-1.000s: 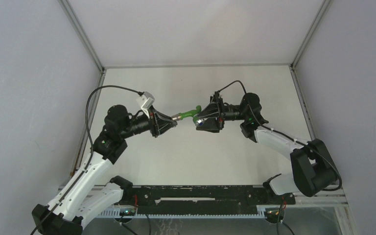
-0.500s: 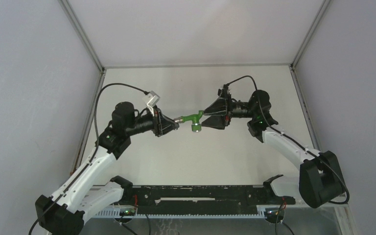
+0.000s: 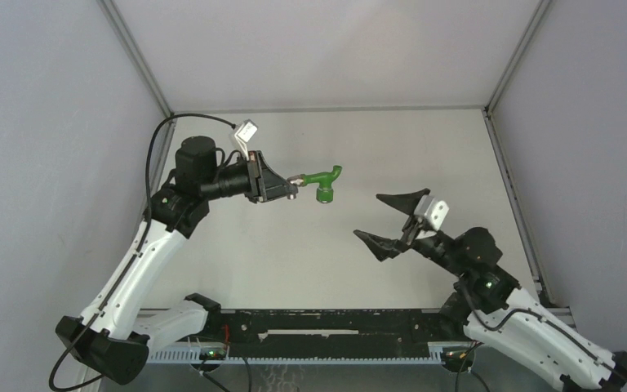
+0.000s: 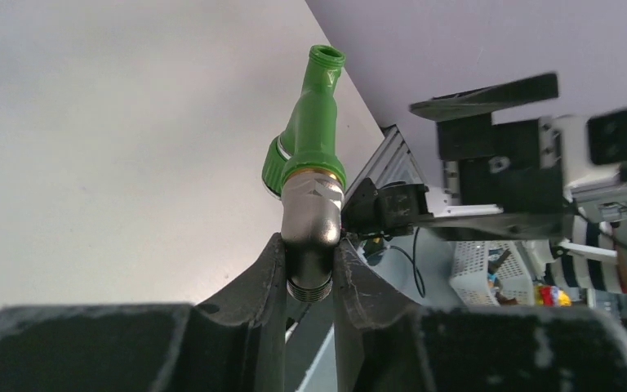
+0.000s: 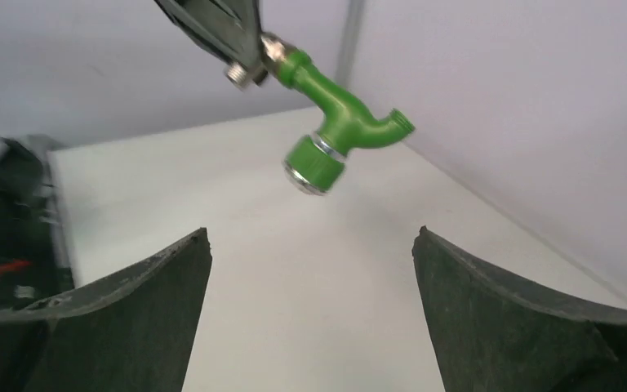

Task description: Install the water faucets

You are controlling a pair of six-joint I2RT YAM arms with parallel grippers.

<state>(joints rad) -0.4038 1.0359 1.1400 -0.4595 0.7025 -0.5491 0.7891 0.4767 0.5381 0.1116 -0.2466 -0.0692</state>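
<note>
The bright-green water faucet (image 3: 323, 180) hangs in the air above the table, joined to its grey metal elbow fitting (image 3: 296, 180). My left gripper (image 3: 291, 190) is shut on that fitting. In the left wrist view the fitting (image 4: 312, 214) sits pinched between my fingers (image 4: 271, 269), and the green faucet (image 4: 310, 122) sticks out beyond them. My right gripper (image 3: 367, 216) stands wide open and holds nothing, to the right of the faucet and nearer the table's front. The right wrist view has the faucet (image 5: 335, 106) above and beyond my open right gripper (image 5: 312, 232).
The white table (image 3: 335, 269) is walled by grey panels at the left, back and right. A black rail (image 3: 326, 331) runs along the near edge between the arm bases. The right arm (image 4: 498, 163) shows in the left wrist view behind the faucet.
My right gripper has let go of the green faucet, opened wide and pulled back toward the front right. My left gripper keeps the fitting and has carried the faucet slightly back.
</note>
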